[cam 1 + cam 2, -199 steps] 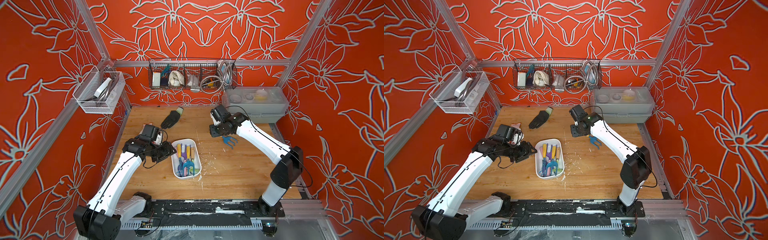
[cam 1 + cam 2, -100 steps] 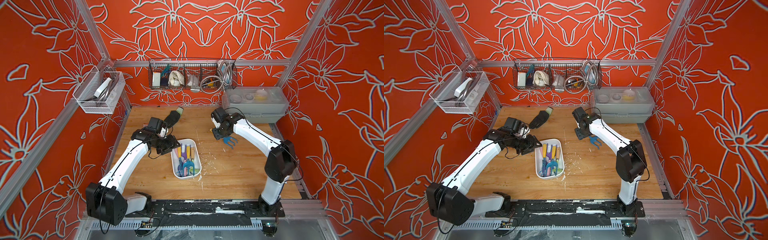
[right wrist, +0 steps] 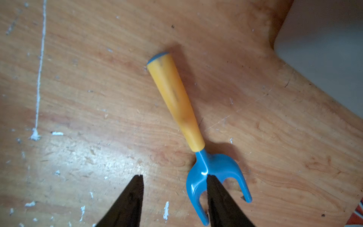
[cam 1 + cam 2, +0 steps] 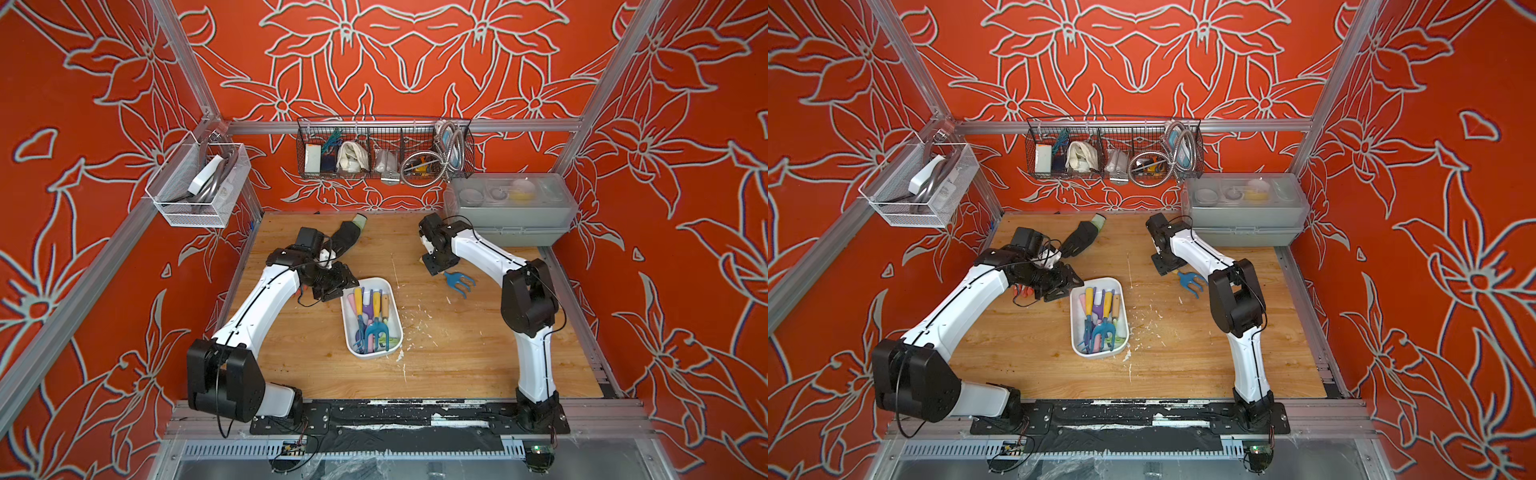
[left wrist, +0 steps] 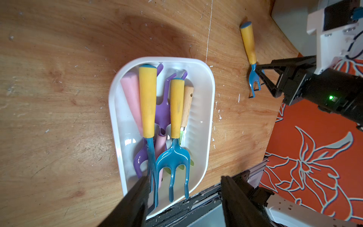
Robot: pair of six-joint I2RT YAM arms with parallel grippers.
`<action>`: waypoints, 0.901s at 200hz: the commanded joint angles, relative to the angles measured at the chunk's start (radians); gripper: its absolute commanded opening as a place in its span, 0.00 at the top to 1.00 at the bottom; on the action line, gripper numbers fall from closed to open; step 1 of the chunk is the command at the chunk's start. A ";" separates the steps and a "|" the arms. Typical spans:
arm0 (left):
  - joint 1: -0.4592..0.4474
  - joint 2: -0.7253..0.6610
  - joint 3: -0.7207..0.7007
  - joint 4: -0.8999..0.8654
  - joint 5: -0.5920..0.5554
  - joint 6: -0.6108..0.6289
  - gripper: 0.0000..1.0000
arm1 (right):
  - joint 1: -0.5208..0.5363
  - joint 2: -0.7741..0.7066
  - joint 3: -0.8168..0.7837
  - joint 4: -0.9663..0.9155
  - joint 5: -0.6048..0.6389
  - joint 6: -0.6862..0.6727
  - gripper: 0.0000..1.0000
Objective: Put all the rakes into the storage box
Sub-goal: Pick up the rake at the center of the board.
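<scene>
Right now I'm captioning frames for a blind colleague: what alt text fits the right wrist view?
A hand rake, yellow handle and blue prongs, lies on the wooden table. The open right pincer hangs above it, one dark finger overlapping the prongs; a grey case shows at the edge.

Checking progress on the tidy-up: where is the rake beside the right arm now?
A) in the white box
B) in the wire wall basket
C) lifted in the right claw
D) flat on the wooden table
D: the rake lies flat on the table, outside the white box, with the right claw open over its prongs.
</scene>
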 commanded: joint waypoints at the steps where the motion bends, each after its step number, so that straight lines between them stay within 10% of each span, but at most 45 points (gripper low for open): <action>1: 0.013 0.009 0.022 -0.029 0.016 0.032 0.39 | -0.022 0.067 0.079 -0.024 -0.009 -0.016 0.47; 180: 0.021 0.011 0.004 -0.019 -0.005 -0.010 0.40 | -0.050 0.210 0.107 -0.039 -0.184 0.025 0.67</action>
